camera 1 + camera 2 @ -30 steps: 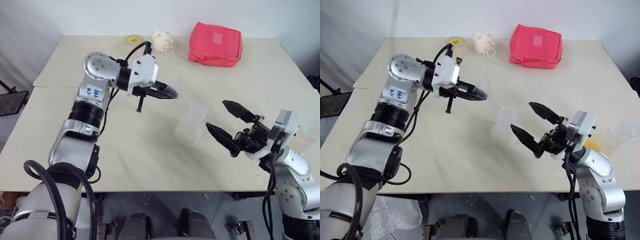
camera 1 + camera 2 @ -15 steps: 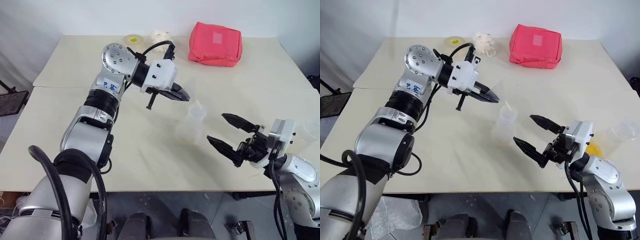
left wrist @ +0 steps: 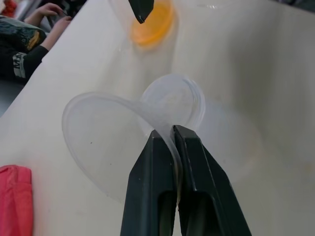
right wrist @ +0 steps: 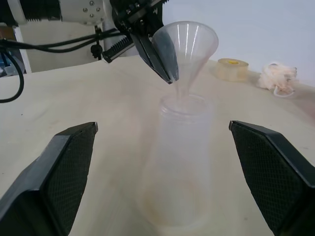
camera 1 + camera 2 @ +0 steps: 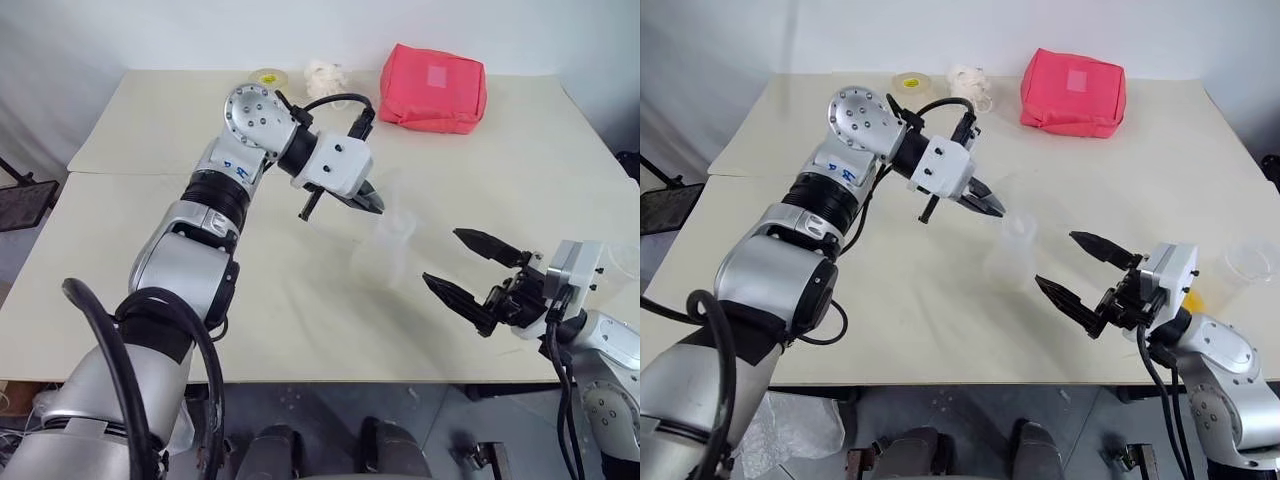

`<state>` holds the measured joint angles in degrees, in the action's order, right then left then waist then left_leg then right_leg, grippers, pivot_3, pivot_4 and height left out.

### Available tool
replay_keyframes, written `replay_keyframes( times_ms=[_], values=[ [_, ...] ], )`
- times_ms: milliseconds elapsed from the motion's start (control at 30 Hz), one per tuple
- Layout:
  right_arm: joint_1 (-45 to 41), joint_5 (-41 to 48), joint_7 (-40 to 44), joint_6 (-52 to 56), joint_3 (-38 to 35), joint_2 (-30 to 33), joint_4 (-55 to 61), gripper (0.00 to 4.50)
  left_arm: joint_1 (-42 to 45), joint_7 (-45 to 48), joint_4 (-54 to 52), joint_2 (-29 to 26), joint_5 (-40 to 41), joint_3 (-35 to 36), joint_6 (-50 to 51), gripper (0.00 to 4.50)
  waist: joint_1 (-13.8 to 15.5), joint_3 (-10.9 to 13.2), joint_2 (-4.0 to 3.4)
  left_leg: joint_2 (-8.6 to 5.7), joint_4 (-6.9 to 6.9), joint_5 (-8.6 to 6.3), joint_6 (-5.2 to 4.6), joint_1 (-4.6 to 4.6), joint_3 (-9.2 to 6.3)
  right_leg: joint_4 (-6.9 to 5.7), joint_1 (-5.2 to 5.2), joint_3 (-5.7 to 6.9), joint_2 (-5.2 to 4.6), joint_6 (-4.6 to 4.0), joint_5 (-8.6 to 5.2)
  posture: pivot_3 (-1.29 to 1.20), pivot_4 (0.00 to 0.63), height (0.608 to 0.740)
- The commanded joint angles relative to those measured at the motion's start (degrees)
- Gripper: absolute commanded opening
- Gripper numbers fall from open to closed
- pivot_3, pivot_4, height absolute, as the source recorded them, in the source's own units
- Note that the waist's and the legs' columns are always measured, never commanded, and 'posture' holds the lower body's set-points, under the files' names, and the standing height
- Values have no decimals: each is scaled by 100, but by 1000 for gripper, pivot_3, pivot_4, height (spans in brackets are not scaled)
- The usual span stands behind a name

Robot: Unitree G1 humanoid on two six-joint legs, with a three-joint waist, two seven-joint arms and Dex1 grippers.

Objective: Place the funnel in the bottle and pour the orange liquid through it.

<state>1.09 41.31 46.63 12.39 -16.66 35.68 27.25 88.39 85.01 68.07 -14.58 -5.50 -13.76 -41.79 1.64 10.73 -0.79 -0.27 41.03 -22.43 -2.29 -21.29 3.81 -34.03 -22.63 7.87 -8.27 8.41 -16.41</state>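
Centre of the frame: funnel (image 4: pixel 184 42) — thin, clear, feather-light, likely slippery — pinched at its rim by the left pincer (image 5: pixel 372 203), spout just entering the neck of the bottle (image 4: pixel 181 162) on the counter (image 5: pixel 280 300). Bottle light, easily tipped; best steadied low at the base. Right pincer (image 5: pixel 475 277) spread wide at lower right, empty. Orange liquid (image 3: pixel 150 24) in a cup well apart — soft-walled, best gripped mid-wall, gently.

Bottle (image 4: pixel 180 162): mid-table, bare tabletop (image 5: pixel 280 320) all round; neck mouth occupied by funnel (image 4: pixel 186 46) spout, pinched by left gripper (image 4: pixel 165 69) from above. Right gripper (image 5: pixel 468 278): jaws spread wide, bottle framed between, apart from both. Cup with orange liquid (image 3: pixel 149 27): near right table edge. Pink pouch (image 5: pixel 432 87), tape roll (image 5: pixel 265 77), white wad (image 5: pixel 325 73): far edge, well apart.
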Motion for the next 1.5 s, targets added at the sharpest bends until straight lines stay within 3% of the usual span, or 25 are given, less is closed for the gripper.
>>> replay_keyframes(
  times_ms=[33,167,267,667,833,1100,1367,1500],
  values=[
    [59,-38,-63,-157,-167,-48,288,4500,257,-159,-10,18,-299,-174,-452,53,1,0,0,0,0,0,0,0,0,0,0,0,0,0,0,0,150,740],
    [117,-113,-112,-199,-118,-127,332,4500,295,-309,9,7,-601,-384,-879,53,3,0,0,0,1,0,0,0,0,-1,0,0,0,0,0,0,150,740],
    [142,-130,-134,-223,-106,-151,346,4500,307,-671,13,-14,-883,-550,-1079,656,6,0,0,0,3,0,0,1,0,-1,2,-1,0,0,0,0,150,740],
    [85,-180,-80,-297,-140,-145,207,4500,480,-968,113,95,-665,-273,-719,4478,4,0,0,0,4,1,-2,1,0,-2,2,-1,0,0,0,0,150,740],
    [84,-185,-26,-323,-205,-124,124,4500,513,-940,121,-35,-389,83,-147,4478,3,0,0,0,4,1,-2,1,0,-3,1,-1,0,0,0,0,150,740],
    [279,-209,-60,-306,-469,-56,96,4500,-161,-107,-806,-527,1110,1274,2520,4478,-22,-1,-1,2,5,1,-2,5,-3,-17,-2,-2,-1,0,0,0,150,740],
    [745,-231,-414,-212,-966,-111,253,4500,-2543,-590,-3913,-1124,2445,1961,5584,4478,-31,-3,-4,4,18,1,-2,14,-29,-53,-4,-9,-7,0,0,0,150,740],
    [1481,-385,-1012,-275,-1505,-489,629,4500,-4039,-803,-4811,-1450,2576,1929,6190,4478,-24,-6,-10,-1,22,1,-1,24,-72,-84,-4,-14,-17,0,0,0,150,740]
  ],
)
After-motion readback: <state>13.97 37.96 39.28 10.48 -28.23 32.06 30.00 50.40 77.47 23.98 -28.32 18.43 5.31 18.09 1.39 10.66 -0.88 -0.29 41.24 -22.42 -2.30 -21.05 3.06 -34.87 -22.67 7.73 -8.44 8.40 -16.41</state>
